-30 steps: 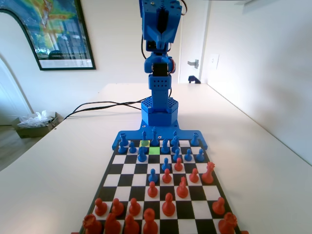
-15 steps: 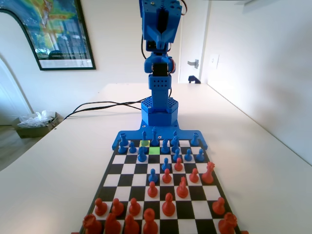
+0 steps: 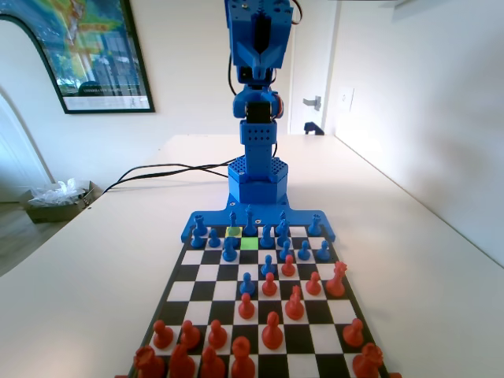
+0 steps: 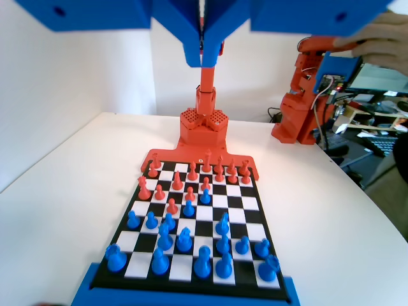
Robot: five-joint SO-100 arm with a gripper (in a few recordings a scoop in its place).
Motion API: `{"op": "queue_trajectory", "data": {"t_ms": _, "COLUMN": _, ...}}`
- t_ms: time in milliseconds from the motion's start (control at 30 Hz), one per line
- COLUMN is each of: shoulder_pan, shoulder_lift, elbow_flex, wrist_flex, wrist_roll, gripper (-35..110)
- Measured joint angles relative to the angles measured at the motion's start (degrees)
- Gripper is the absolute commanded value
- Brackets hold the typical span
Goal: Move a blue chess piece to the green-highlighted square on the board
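In the fixed view, the bright green square [image 3: 249, 242] lies in the second-farthest row of the black-and-white chequered board with a blue plastic edge [image 3: 187, 274]. The slender, narrow-tipped blue plastic piece [image 3: 232, 220] stands just beyond, beside the paler yellow-green square [image 3: 233, 231]. The blue two-finger tool [image 4: 201, 54] hangs high, jaws pressed together and empty; I judge it should open before descending straight over that piece (blue neighbours crowd close).
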Motion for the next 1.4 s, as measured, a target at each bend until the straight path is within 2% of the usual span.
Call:
{"op": "queue_trajectory", "data": {"t_ms": 233, "shoulder_pan": -0.6, "shoulder_lift": -7.9, "elbow_flex": -7.6, "wrist_flex": 5.1, "wrist_roll": 2.7, "gripper": 1}}
{"op": "queue_trajectory", "data": {"t_ms": 467, "shoulder_pan": -0.8, "shoulder_lift": -22.0, "elbow_flex": -17.0, "wrist_flex": 7.6, "wrist_roll": 10.3, "gripper": 1}}
{"op": "queue_trajectory", "data": {"t_ms": 1033, "shoulder_pan": 0.4, "shoulder_lift": -50.0, "elbow_flex": -20.7, "wrist_flex": 1.9, "wrist_roll": 28.7, "gripper": 1}}
{"op": "queue_trajectory", "data": {"t_ms": 1267, "shoulder_pan": 1.2, "shoulder_lift": -54.9, "elbow_flex": -16.3, "wrist_flex": -0.5, "wrist_roll": 29.8, "gripper": 1}}
{"op": "queue_trajectory", "data": {"t_ms": 1400, "shoulder_pan": 1.5, "shoulder_lift": -57.8, "elbow_flex": -14.8, "wrist_flex": -1.7, "wrist_roll": 26.3, "gripper": 1}}
